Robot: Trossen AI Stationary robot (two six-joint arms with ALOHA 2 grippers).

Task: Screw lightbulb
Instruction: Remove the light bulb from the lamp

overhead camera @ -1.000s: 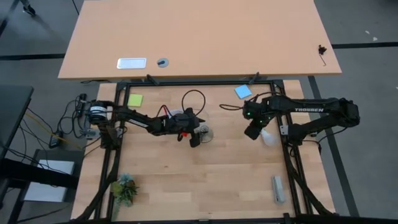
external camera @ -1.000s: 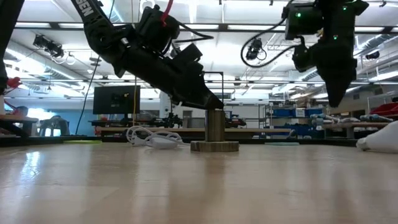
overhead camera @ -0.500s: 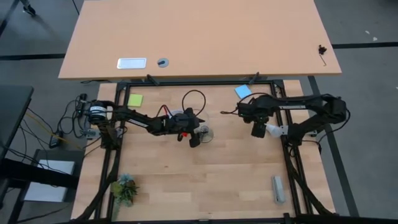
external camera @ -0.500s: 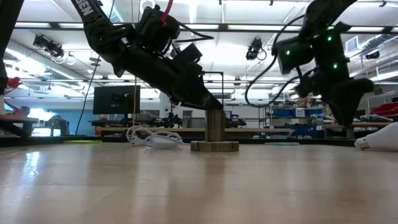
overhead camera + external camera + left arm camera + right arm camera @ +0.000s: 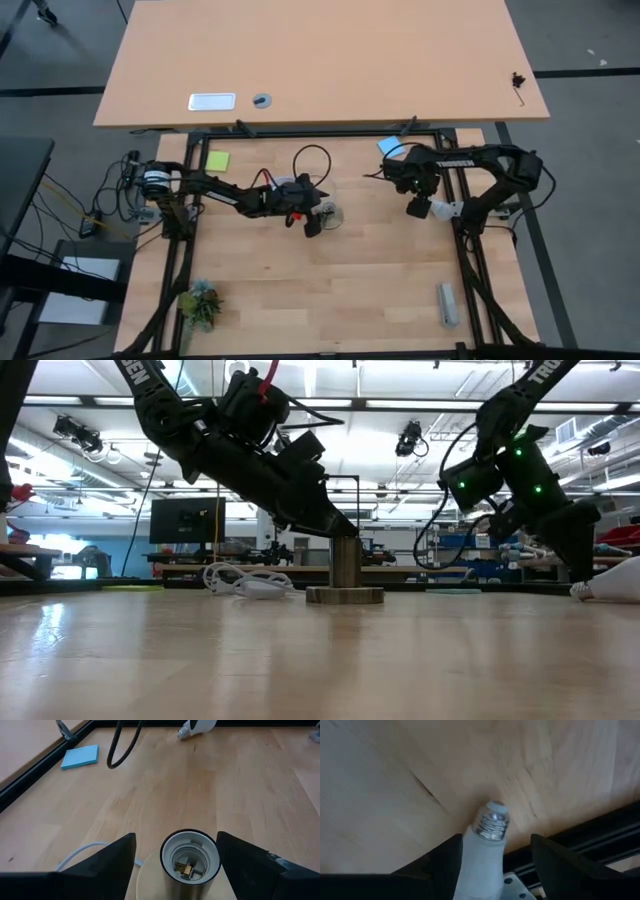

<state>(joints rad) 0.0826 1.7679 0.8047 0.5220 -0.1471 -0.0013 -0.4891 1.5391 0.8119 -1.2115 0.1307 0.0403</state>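
R gripper [image 5: 492,852] at high view's right-centre, fingers apart round lightbulb [image 5: 482,852], no contact visible; L gripper [image 5: 190,857] open, straddling socket [image 5: 190,857].

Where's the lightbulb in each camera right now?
High view: lightbulb near the table's right edge, under the right gripper.
Low view: far right, lying on the table.
Left wrist view: top edge.
Right wrist view: between the jaws.
Shared landmark: socket.

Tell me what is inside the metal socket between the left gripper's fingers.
The socket is empty: a white inner lining and a small brass contact at the bottom show. No bulb is in it; the lightbulb lies on the table between the right gripper's open fingers. The base under the socket is plainly visible.
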